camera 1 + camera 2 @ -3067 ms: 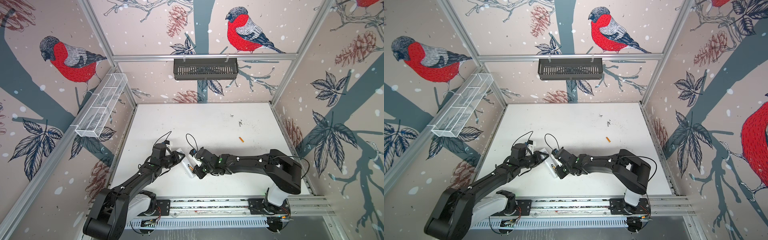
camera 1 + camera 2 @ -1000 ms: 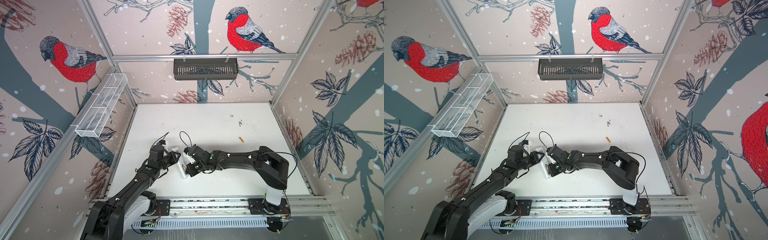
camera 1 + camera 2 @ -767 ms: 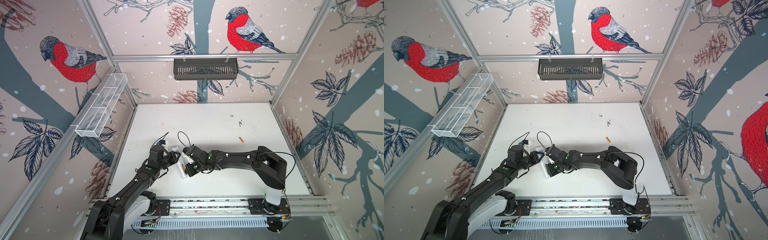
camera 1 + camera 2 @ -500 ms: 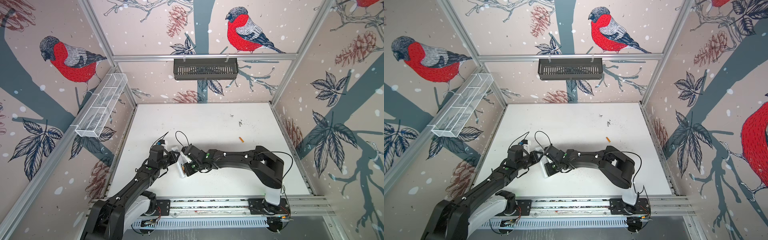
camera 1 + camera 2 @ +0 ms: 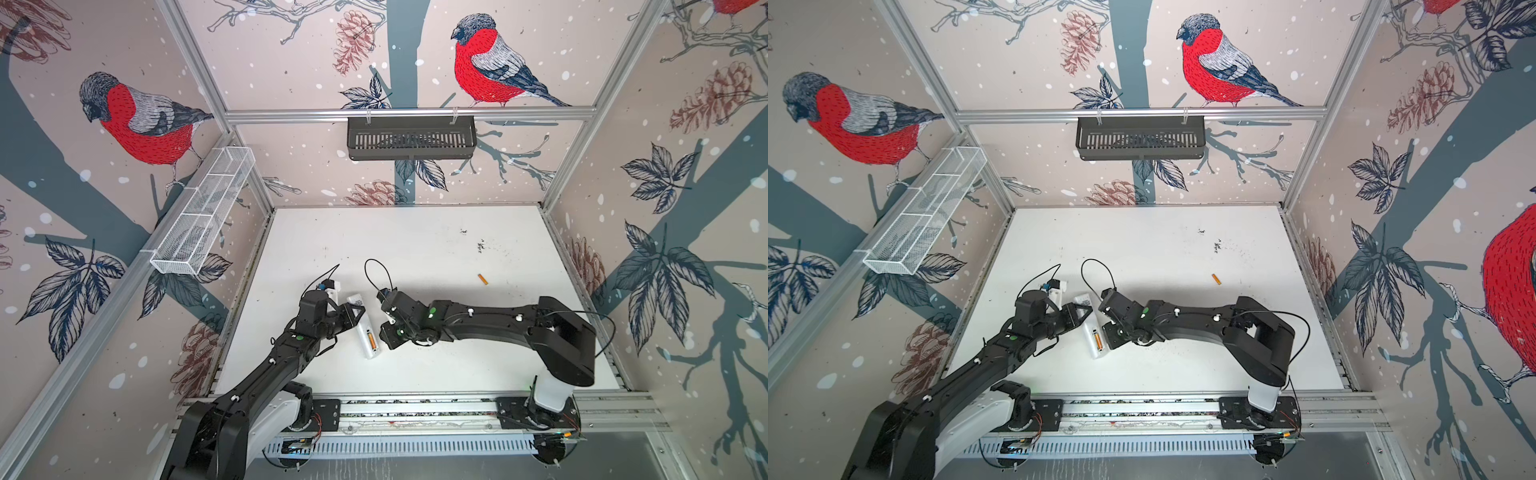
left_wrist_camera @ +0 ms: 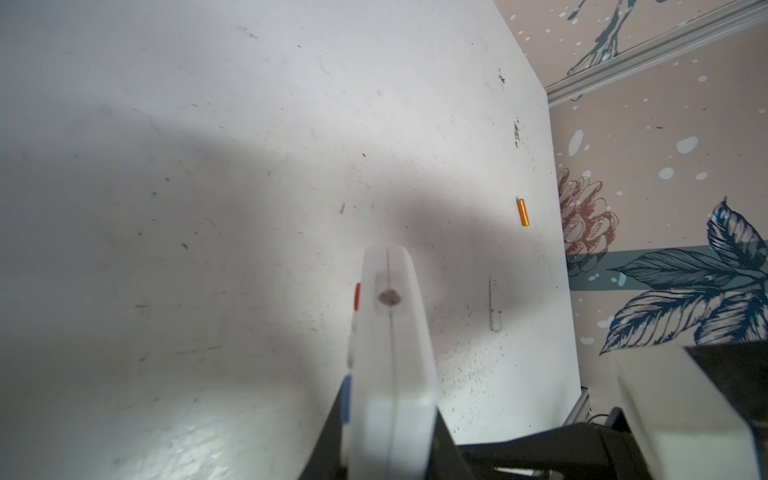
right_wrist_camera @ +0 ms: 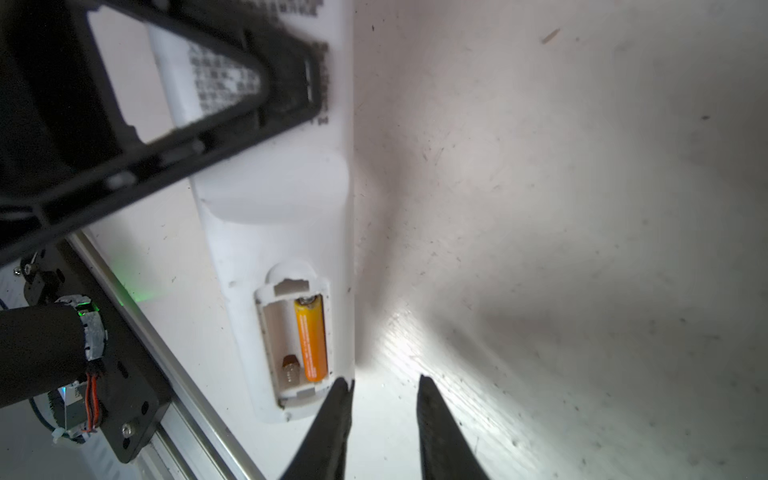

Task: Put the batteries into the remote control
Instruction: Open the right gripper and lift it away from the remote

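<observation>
Left jaws clamped on the remote control [image 5: 367, 338], right jaws parted and empty.

Our right jaws stand slightly apart, holding nothing, just beside the remote control's open compartment end. Our left jaws grip its other half, back facing up. We cannot tell whether it rests on the worktop [image 5: 415, 245]. The seated battery [image 7: 311, 338] fills one slot; the slot beside it shows a bare spring. The loose battery [image 5: 482, 279] lies well apart on the worktop, toward the right wall.

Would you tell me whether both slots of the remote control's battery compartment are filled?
No, one battery lies in the remote control; the slot beside it shows only a spring.
</observation>
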You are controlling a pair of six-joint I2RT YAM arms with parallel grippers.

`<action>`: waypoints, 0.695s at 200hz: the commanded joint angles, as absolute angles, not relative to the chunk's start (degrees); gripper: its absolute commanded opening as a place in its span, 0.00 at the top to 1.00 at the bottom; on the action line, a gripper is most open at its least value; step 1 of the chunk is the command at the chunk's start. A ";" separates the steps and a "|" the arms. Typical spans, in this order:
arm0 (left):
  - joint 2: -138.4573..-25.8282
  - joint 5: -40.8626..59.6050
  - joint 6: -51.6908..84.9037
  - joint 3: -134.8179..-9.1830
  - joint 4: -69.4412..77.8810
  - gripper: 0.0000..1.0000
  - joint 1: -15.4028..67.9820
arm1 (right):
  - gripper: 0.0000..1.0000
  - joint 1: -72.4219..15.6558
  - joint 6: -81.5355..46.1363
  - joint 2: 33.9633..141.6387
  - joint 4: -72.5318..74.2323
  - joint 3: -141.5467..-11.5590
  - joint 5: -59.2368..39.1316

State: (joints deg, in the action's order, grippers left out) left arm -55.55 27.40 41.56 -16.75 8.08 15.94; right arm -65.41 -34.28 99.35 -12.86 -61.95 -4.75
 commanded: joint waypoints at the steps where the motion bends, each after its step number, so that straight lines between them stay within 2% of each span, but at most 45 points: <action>1: -55.33 36.10 41.31 -15.97 16.33 1.00 15.90 | 0.61 -64.91 -31.98 95.62 -9.09 -58.42 -5.51; 27: -54.55 44.76 46.54 -12.75 30.59 1.00 15.97 | 0.50 -64.52 -30.99 92.02 -5.10 -54.55 -8.43; 49: -52.94 47.07 48.52 -11.70 36.00 1.00 16.16 | 0.45 -64.51 -30.53 89.94 -2.81 -52.67 -10.01; 108: -48.53 46.58 48.34 -11.02 35.25 1.00 16.65 | 0.44 -64.99 -30.46 89.44 -0.78 -52.10 -10.96; 118: -48.30 46.50 48.34 -11.06 35.15 1.00 16.76 | 0.47 -65.04 -30.65 89.55 -1.07 -52.22 -10.32; 139: -47.92 46.58 48.16 -11.24 34.59 1.00 16.78 | 0.61 -64.88 -30.86 89.89 -2.26 -52.45 -8.52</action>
